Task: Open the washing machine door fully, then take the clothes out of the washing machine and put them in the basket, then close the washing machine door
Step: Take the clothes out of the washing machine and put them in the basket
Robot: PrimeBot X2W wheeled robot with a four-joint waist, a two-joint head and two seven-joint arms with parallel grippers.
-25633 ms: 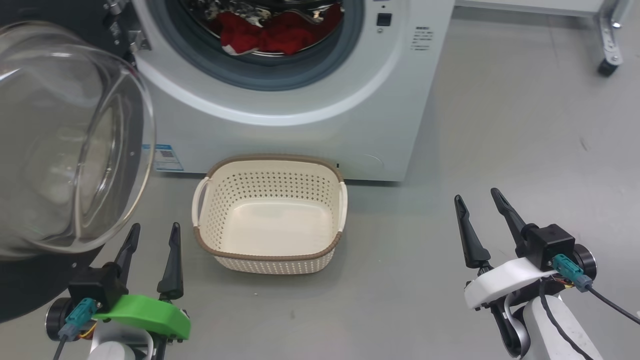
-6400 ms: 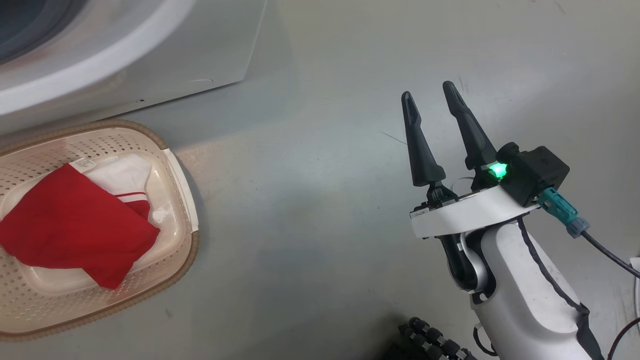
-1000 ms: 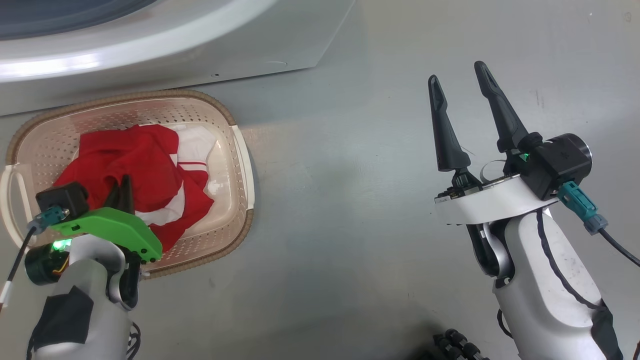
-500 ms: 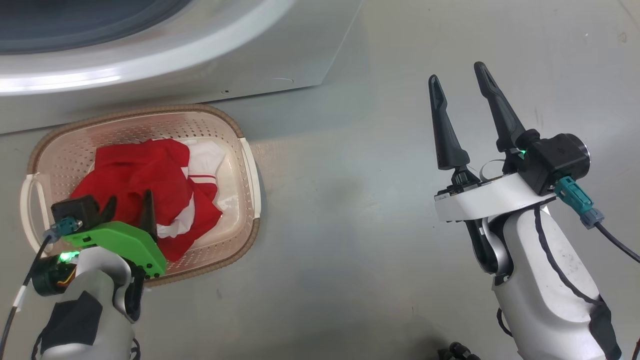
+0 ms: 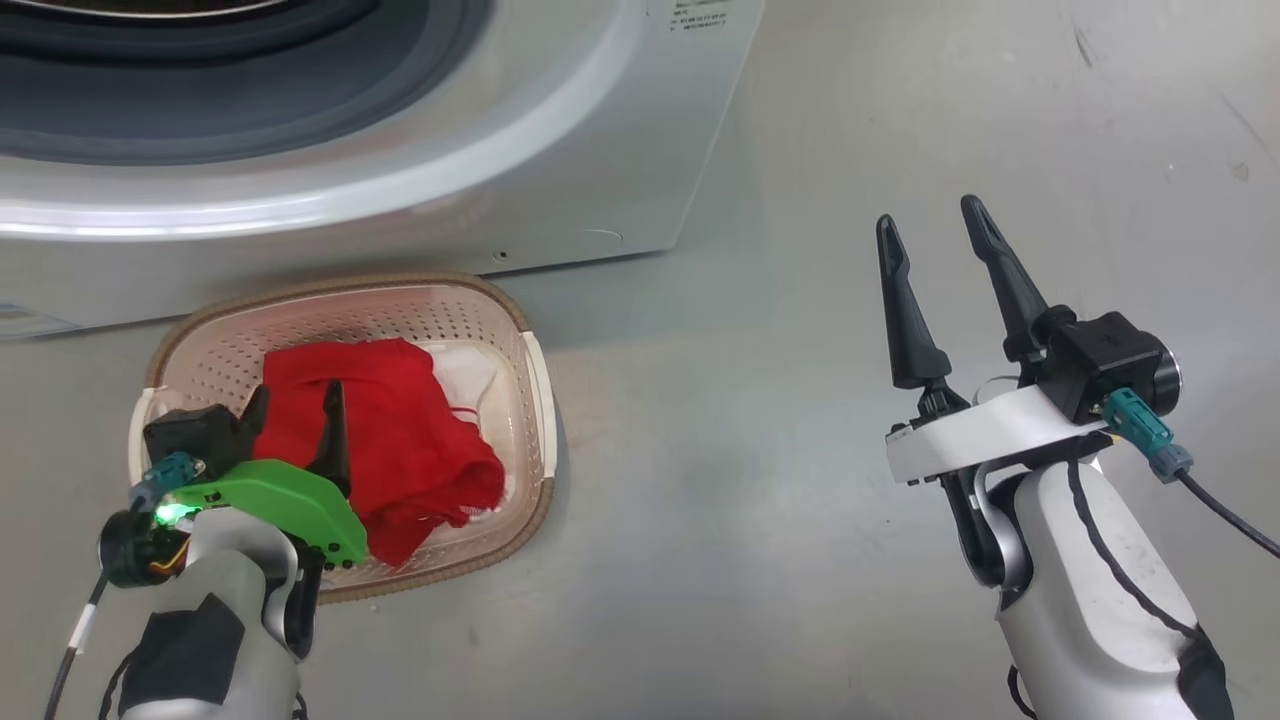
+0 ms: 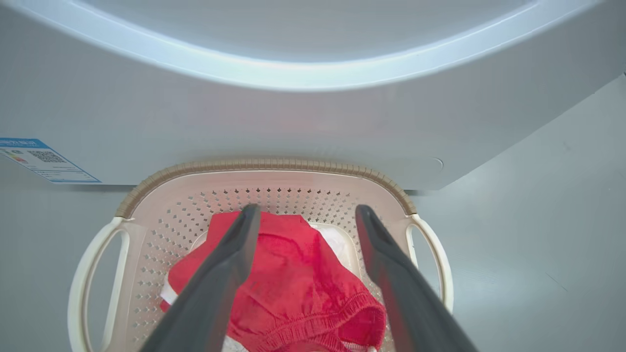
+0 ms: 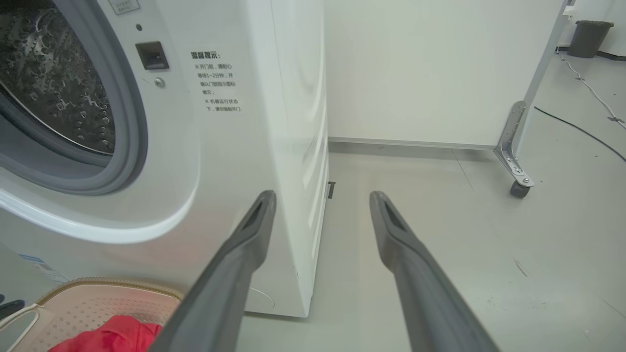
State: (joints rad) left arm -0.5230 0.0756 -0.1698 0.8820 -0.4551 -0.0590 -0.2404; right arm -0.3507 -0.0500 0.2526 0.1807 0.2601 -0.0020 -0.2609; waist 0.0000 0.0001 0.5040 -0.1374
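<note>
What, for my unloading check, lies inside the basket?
Inside the basket lie the red clothes with a white part; the left gripper hovers open above. The basket floor under the fabric is hidden.

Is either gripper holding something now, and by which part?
Nothing is held. The left gripper is open over the clothes in the basket; the right gripper is open too.

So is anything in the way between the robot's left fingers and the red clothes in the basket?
No, nothing visible is in the way. The left fingers are spread open right over the red clothes, which already lie in the basket. Nothing else sits between them.
</note>
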